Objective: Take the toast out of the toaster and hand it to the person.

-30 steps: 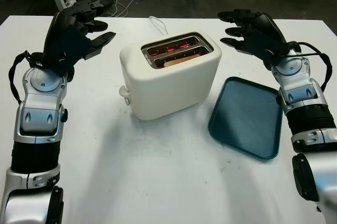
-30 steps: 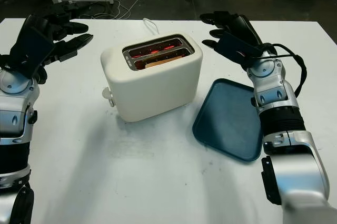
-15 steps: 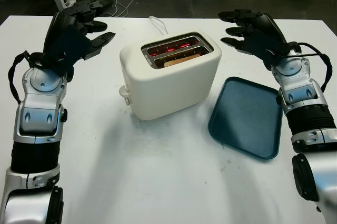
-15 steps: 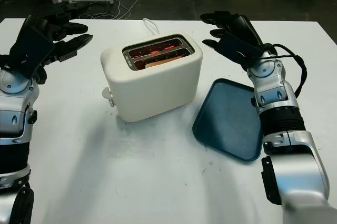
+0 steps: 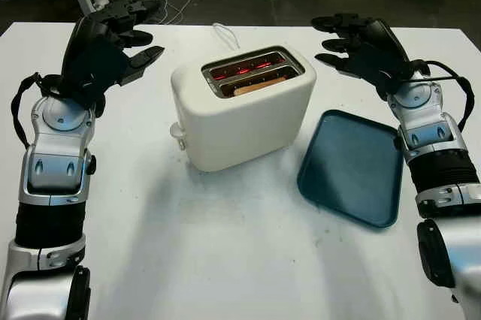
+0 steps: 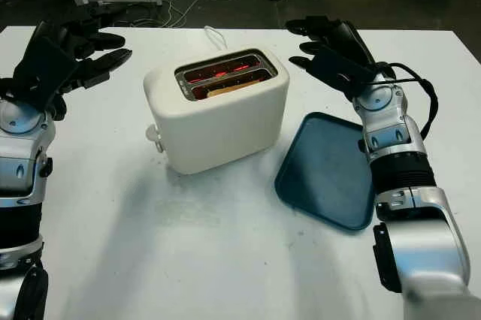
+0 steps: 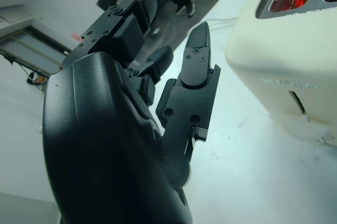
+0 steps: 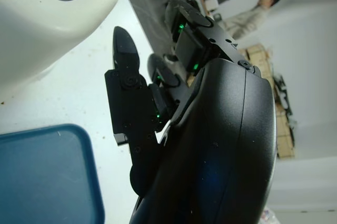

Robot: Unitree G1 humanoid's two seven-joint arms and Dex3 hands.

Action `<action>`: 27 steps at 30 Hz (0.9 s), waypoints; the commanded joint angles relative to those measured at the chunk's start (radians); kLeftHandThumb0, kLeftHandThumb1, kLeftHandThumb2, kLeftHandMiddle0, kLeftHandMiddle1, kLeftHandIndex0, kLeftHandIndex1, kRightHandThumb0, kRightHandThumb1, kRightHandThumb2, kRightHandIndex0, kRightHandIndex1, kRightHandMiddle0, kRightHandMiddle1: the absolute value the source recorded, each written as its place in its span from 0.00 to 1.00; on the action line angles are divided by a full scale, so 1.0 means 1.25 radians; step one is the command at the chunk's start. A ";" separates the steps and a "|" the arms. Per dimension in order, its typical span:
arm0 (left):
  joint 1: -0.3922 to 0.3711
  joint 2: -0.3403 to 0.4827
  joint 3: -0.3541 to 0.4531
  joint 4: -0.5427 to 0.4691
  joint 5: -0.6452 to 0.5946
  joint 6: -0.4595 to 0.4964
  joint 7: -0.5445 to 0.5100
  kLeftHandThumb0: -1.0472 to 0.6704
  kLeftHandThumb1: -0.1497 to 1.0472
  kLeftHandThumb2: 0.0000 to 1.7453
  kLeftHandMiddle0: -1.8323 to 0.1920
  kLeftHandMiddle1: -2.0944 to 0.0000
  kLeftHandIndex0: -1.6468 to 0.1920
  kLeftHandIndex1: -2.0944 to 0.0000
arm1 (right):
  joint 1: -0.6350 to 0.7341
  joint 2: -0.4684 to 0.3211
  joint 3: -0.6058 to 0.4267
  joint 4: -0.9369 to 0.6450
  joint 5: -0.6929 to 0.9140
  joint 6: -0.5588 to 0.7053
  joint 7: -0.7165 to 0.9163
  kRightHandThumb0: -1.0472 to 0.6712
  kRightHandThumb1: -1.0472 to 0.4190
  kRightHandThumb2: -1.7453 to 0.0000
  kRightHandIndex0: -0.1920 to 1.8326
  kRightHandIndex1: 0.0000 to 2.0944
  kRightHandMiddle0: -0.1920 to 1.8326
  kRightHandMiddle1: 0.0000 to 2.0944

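Left eye view: toast (image 5: 254,86) mostly sunk in toaster (image 5: 244,106); left hand (image 5: 113,46), right hand (image 5: 359,43) open, empty.

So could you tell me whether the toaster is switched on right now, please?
On. The toaster glows red inside both slots, and the toast sits low in the near slot.

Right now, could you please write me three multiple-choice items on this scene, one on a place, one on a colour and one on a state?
1. Where is the tray?
A. To the toaster's right
B. Behind the toaster
C. On top of it

2. What colour is the toaster?
A. Red
B. Cream
C. Black

3. What is the left hand doing?
A. Gripping toast
B. Pressing the lever
C. Open, holding nothing

Answers: 1 A, it lies between the toaster and the right hand's arm. 2 B, its body is cream. 3 C, the toast sits in its slot.
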 commanded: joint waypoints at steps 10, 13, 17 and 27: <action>0.001 0.003 0.003 -0.001 0.002 -0.009 0.002 0.51 0.89 0.10 0.73 0.63 0.58 0.98 | 0.004 0.002 -0.001 -0.008 0.003 -0.013 -0.004 0.45 0.09 0.91 0.46 0.00 0.41 0.00; 0.000 -0.001 0.006 0.000 -0.005 -0.009 0.003 0.51 0.89 0.10 0.73 0.63 0.57 0.98 | 0.003 0.002 0.000 -0.005 0.002 -0.015 -0.005 0.46 0.09 0.91 0.46 0.00 0.41 0.00; 0.000 -0.002 0.002 -0.001 0.000 -0.005 0.006 0.51 0.89 0.10 0.73 0.62 0.57 0.97 | 0.002 0.001 0.002 -0.004 -0.002 -0.010 -0.008 0.45 0.09 0.91 0.46 0.00 0.41 0.00; -0.005 -0.002 -0.001 -0.004 -0.001 0.000 0.003 0.51 0.89 0.10 0.74 0.62 0.58 0.98 | 0.001 -0.001 0.002 -0.005 -0.003 -0.008 -0.004 0.44 0.09 0.91 0.46 0.00 0.40 0.00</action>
